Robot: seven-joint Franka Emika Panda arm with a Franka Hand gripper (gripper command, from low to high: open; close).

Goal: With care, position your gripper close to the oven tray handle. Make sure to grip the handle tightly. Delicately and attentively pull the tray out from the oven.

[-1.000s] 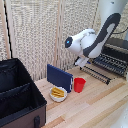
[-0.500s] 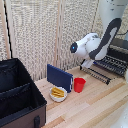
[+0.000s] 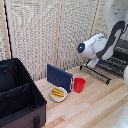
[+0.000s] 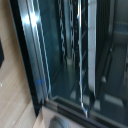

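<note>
Wooden table (image 3: 95, 107), one oven tray (image 3: 106, 69), one red cup (image 3: 79, 84), one gripper (image 3: 93, 63), jaws' spread apparently hidden.

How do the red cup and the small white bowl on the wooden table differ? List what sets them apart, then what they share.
The red cup is taller than it is wide; the white bowl is low and wide. The red cup's contents cannot be seen, while the white bowl holds something yellow. The red cup stands nearer the oven tray than the white bowl does. Both sit upright on the wooden table, near the blue slab.
</note>
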